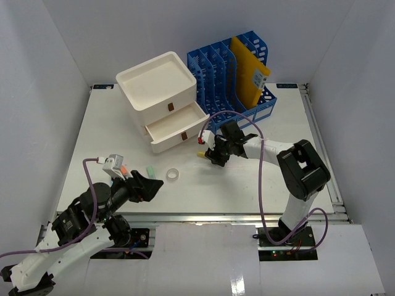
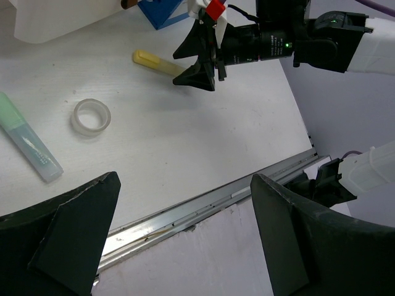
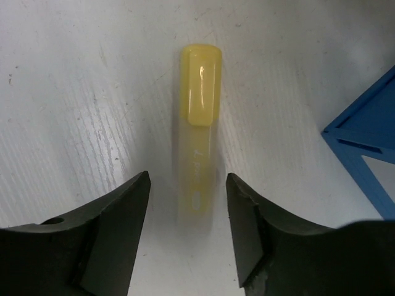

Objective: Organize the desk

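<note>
Desk [image 1: 99,135] w/ yellow highlighter [image 3: 199,142] lengthwise btwn spread right fingers [image 3: 105,234], cap outward

Open desk [image 1: 111,123] either side of the marker [image 3: 199,123]; blue rack [image 1: 213,68] and drawer box [image 1: 157,83] stand close behind it

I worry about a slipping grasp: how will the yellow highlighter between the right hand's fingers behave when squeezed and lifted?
The yellow highlighter looks like rigid plastic, so it probably won't bend. Its glossy cap shows glare, so it may slip. The cap's raised clip should limit rolling on the desk.
</note>
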`<state>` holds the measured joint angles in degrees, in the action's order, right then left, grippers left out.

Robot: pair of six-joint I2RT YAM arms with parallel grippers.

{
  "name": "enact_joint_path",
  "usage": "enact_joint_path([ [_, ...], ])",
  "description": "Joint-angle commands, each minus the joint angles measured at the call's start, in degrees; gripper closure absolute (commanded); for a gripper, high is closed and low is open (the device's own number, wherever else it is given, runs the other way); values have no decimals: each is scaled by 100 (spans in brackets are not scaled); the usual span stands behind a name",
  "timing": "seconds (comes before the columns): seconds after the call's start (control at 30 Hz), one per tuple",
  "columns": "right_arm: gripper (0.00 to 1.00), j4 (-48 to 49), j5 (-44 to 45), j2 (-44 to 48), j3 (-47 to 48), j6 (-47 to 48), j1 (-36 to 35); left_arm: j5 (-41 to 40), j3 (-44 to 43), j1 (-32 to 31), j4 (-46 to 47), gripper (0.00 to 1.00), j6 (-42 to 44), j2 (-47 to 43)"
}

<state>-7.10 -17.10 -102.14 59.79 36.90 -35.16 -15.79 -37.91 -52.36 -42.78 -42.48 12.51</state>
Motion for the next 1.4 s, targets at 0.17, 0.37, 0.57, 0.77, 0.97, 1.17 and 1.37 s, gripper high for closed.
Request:
enact_joint_path([
  [0.17,55,-115,-325,-272,126,-10,-14,59,33,-11,95,2,52,-9],
  [0.37,79,-254,-212,-216,60,152,-9,59,38,-5,89,2,55,44],
  [0.57,92,-578,-338,450,-56,601,-17,76,38,-3,95,2,64,127],
  [0.77,92,-1528,-781,1271,364,1245,-18,67,38,-11,104,2,55,147],
  [0.97,92,-2576,-1025,1512,1642,2127,-57,60,38,-11,93,2,48,221],
  [1.17,92,-2344,-285,993,2981,2454,-250,50,22,-10,81,2,48,317],
  [1.37,92,-1709,200,247,3803,2355,-427,30,28,-11,58,2,19,339],
])
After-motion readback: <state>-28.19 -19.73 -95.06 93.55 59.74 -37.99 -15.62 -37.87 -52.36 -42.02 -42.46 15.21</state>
